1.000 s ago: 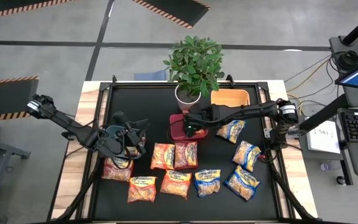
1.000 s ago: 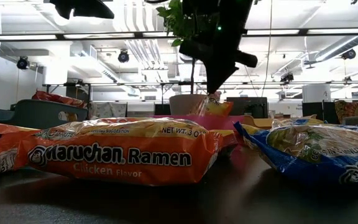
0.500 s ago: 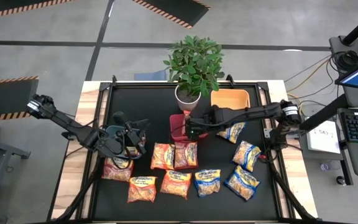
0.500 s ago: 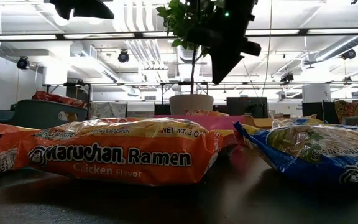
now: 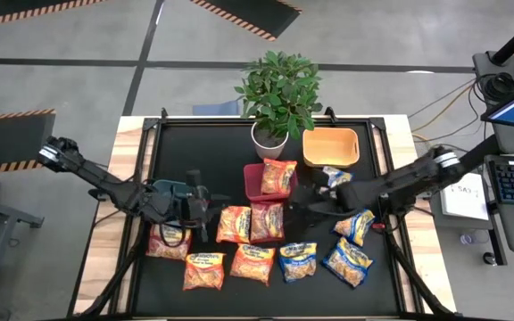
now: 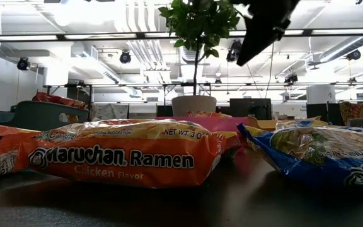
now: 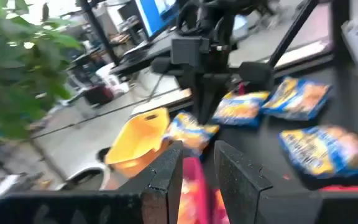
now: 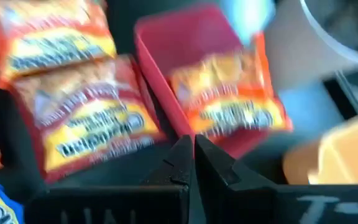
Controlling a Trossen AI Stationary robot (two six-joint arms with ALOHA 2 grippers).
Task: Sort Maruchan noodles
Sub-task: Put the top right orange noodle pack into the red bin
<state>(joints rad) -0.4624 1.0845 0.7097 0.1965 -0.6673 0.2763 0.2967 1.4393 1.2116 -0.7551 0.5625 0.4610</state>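
We see one ramen packet (image 5: pixel 278 176) lying in the bin (image 5: pixel 253 182) at the table's (image 5: pixel 212 143) middle, with the potted plant (image 5: pixel 277 98) behind it and a second bin (image 5: pixel 330 147) to its right. The other ramen packets (image 5: pixel 252 263) lie spread in front, across the table's near half.

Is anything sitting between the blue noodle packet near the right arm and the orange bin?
Nothing visible does. The blue packet lies close beside the orange bin, with nothing between them. The right gripper is on the packet's far side from the bin.
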